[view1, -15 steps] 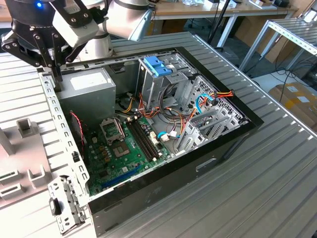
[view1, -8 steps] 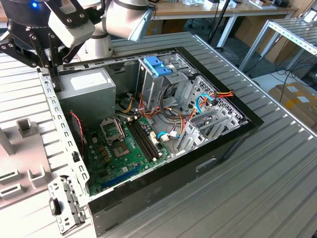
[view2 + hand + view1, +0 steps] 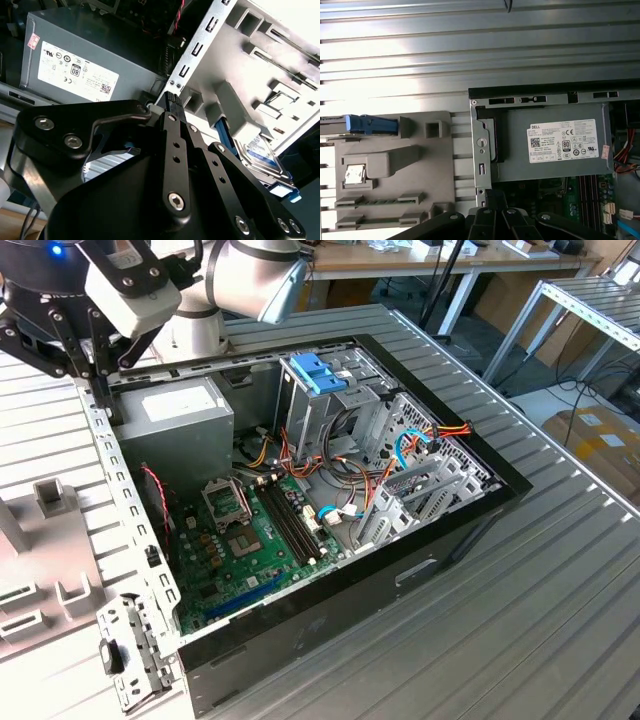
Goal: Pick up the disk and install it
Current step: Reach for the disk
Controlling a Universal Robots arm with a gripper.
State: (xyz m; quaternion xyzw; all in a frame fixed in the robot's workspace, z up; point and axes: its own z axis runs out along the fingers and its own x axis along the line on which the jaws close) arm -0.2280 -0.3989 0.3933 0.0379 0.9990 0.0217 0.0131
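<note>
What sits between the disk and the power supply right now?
In the first wrist view, the grey holder's raised blocks and the case's metal rear wall separate the disk from the power supply.

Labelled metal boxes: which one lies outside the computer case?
The disk, with blue side rails, on the grey fixture; the larger grey power supply sits inside the case.

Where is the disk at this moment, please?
The disk rests in the grey fixture beside the open computer case, outside it. In the first wrist view its blue side rail shows at the fixture's edge.
</note>
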